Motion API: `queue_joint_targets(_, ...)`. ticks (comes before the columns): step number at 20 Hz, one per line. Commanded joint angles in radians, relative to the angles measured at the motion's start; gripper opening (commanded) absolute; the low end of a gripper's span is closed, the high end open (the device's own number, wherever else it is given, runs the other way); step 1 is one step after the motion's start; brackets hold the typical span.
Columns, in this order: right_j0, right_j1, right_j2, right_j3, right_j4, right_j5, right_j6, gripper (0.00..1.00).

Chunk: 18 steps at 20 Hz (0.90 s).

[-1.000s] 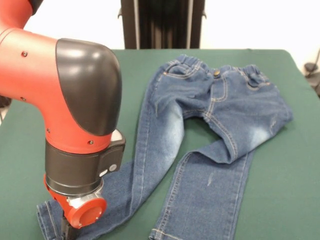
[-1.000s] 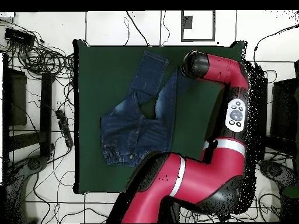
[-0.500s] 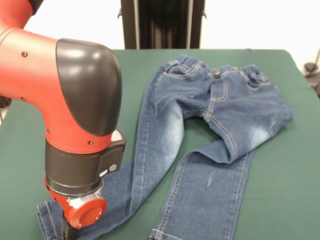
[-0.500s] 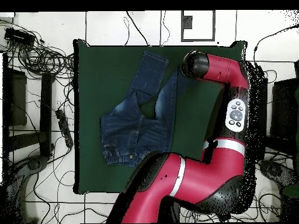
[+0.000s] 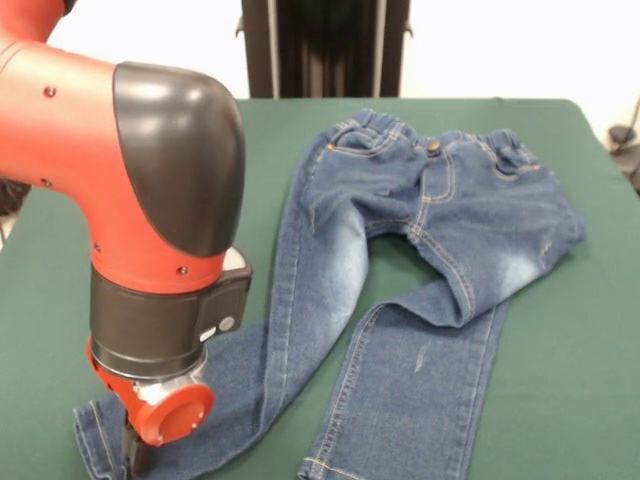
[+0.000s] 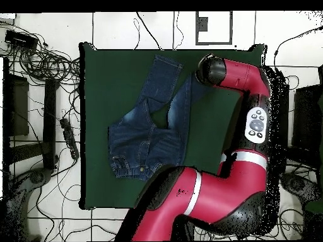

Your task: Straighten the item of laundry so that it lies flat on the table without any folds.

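Blue denim jeans (image 5: 420, 250) lie face up on the green worktop (image 5: 590, 380), waistband toward the far edge in the front view, button and fly showing. Seat and hips lie mostly flat. One leg runs straight down toward the near edge, its hem at the bottom of the frame. The other leg angles off diagonally to the lower left, with a wedge of bare green cloth showing between the two at the crotch; a fold crosses the straight leg around the knee. The red and black arm (image 5: 120, 180) comes down over the diagonal leg's hem, its red end cap and dark wrist housing hiding most of what is below. The gripper (image 5: 135, 455) shows only as a dark stub at the cuff, touching or just above the denim; cannot tell whether the fingers are spread or pinching. Overhead, the jeans (image 6: 148, 120) sit in the middle of the worktop (image 6: 101, 75), legs pointing away from the base, the arm's wrist (image 6: 211, 69) over the end of one leg.
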Motion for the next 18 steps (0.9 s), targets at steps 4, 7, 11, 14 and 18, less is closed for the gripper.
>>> queue_joint_targets(4, -0.008, -0.096, 0.064, 0.208, 0.029, 0.042, -0.041, 0.0)
queue_joint_targets(7, -0.031, -0.099, 0.083, 0.179, 0.036, 0.084, -0.088, 0.0)
queue_joint_targets(11, -0.063, -0.097, 0.11, 0.132, 0.046, 0.144, -0.153, 0.0)
queue_joint_targets(14, -0.089, -0.098, 0.131, 0.121, 0.054, 0.165, -0.192, 0.0)
queue_joint_targets(18, -0.128, -0.126, 0.149, 0.108, 0.053, 0.23, -0.279, 0.0)
